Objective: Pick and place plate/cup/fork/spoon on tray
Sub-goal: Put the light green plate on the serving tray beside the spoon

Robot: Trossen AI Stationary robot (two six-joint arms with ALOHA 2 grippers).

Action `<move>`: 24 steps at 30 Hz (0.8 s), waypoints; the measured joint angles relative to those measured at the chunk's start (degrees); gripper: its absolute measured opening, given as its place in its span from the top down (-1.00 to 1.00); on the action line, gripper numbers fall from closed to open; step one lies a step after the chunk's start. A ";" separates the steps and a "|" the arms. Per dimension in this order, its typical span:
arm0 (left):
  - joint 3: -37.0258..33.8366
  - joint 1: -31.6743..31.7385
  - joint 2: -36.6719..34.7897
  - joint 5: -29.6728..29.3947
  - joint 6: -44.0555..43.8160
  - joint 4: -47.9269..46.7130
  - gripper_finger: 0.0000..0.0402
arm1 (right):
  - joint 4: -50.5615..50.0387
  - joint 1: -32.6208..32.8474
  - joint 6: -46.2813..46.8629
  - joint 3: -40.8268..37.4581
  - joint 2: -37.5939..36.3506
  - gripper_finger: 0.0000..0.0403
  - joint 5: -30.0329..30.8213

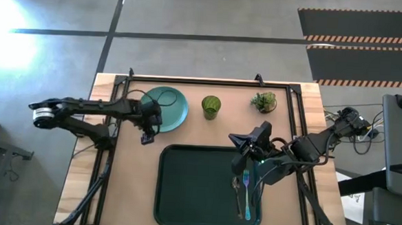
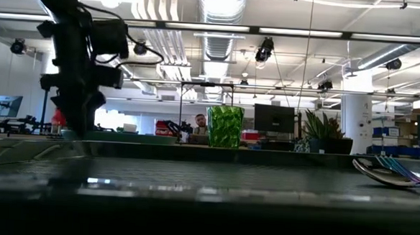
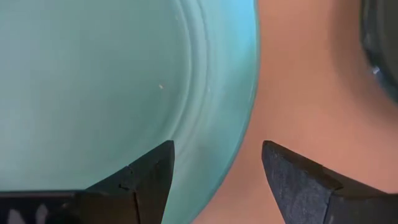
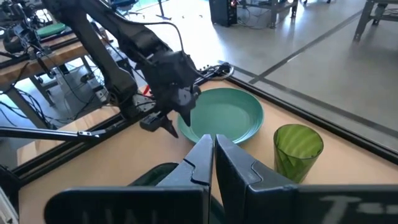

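1. High view: the left pincer (image 1: 147, 127) hangs over the near rim of the plate (image 1: 167, 109), which lies near the bench's (image 1: 207, 130) far left corner. The cup (image 1: 211, 106) stands by the far edge. The fork (image 1: 246, 195) and spoon (image 1: 238, 197) already lie in the tray (image 1: 183, 187) at the near edge, with the right pincer (image 1: 243, 158) above them.
2. Low view: the tray rim hides the plate almost wholly.
3. Left wrist view: the fingers (image 3: 149, 180) stand wide, straddling the plate rim, one over the plate, one over bare bench. Contact cannot be told.
4. Right wrist view: the right pincer's fingers (image 4: 202, 158) are pressed together, empty.
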 joint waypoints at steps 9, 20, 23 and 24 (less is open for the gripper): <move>0.11 -0.09 7.28 -7.10 4.65 0.14 -0.13 | 0.00 0.00 0.02 -0.02 0.00 0.96 0.00; 0.24 0.02 5.54 -8.61 4.50 0.04 0.50 | 0.02 0.00 0.04 -0.02 0.00 0.96 0.00; 0.17 -0.06 4.00 -12.67 5.02 0.14 0.85 | 0.02 0.00 0.04 -0.02 0.00 0.96 0.00; 0.15 -0.03 3.35 -14.08 5.02 0.37 0.91 | 0.03 0.00 0.04 -0.02 0.00 0.96 0.00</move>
